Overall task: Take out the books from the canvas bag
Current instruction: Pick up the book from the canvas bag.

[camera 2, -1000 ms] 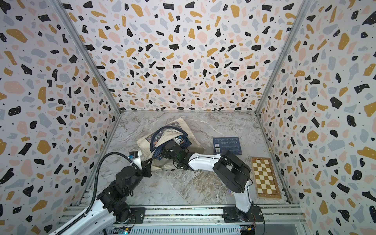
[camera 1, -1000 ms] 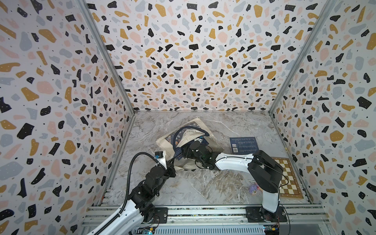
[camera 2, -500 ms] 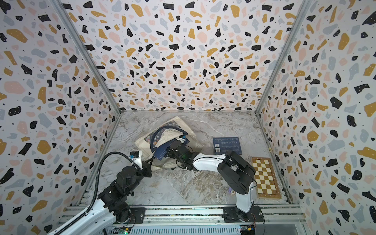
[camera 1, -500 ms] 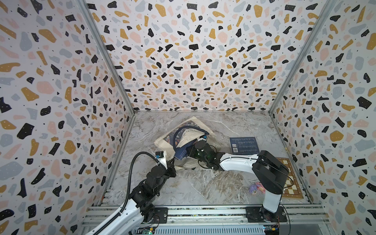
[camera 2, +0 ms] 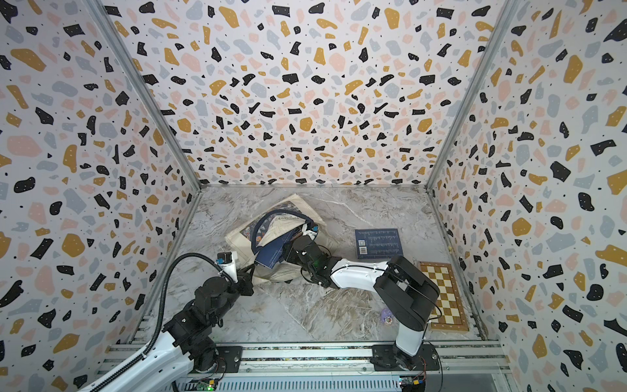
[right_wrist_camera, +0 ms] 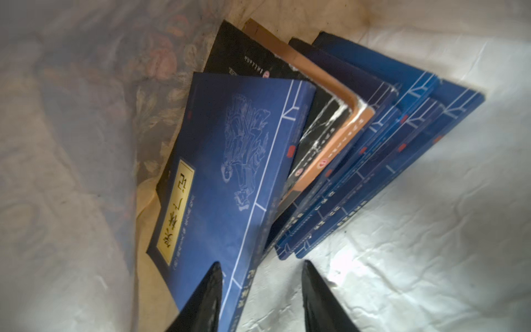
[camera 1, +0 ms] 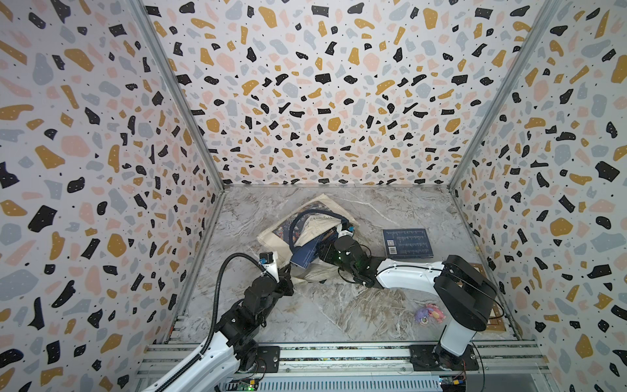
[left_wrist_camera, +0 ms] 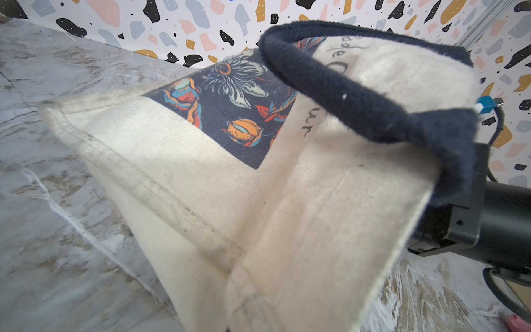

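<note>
Three white terrazzo-patterned walls [camera 1: 322, 101] — flecked ochre, pink, grey and black — enclose a grey marble-look floor [camera 1: 390, 210], evenly lit; aluminium rails [camera 1: 339, 354] line the front.

Bag [camera 1: 307, 234] is crumpled mid-surface [camera 1: 339, 305], with its navy handle [camera 1: 298, 217] looped on top. A blue book [camera 1: 305, 255] sticks out of its mouth. Right tool [camera 1: 324, 252] is at the mouth, just beside that book; jaws partly open. Left tool [camera 1: 288, 270] is clamped on the bag's near edge. Second book [camera 1: 407, 242] lies flat, apart, on the bag's right. Pink-purple toy [camera 1: 430, 314] sits near the right arm's base.
</note>
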{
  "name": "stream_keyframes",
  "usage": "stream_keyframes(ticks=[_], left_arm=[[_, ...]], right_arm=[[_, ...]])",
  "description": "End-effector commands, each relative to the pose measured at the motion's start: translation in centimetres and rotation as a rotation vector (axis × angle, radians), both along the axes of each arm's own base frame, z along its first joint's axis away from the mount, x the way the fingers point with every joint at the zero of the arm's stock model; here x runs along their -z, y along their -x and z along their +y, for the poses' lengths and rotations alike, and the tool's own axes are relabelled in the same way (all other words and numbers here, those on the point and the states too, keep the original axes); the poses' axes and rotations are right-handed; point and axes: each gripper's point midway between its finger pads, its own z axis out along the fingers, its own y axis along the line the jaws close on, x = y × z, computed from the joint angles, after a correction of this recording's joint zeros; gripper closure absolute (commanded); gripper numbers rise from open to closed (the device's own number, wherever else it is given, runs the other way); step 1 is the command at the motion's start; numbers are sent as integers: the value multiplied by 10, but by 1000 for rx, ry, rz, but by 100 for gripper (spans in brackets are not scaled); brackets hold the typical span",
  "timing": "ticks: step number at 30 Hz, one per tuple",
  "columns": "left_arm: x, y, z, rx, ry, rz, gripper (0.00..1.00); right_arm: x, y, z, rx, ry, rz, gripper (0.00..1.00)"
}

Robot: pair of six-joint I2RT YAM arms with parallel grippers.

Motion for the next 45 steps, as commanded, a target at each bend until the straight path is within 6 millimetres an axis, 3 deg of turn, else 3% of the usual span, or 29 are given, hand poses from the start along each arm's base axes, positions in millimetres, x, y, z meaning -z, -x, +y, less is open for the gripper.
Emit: stream_keyframes(ticks=[1,10,17,26,34,37,45], left_arm=[[-18,-3,-4,12,36,-62,100],[-17,-3,-4,12,31,-59,100],[-18,-4,-5,14,33,-59,100],[-17,-4,-6,17,33,-56,100],[-18,-3,-5,15,34,-58,100],[-18,-3,-5,14,32,-57,100],[-16,-4,-3,2,30,-48,100]], right_arm=[[-17,-1,1,-8,-65,-48,48],[-12,-2,40,-148,-117,-51,47],[-3,2,55,-211,-166,-35,57],[-40,2,42,-169,-179,-128,81],[-56,13,34,-186,-221,-148,91],[-68,18,26,-183,-229,-179,99],[-97,32,-6,-174,-200,-287,100]])
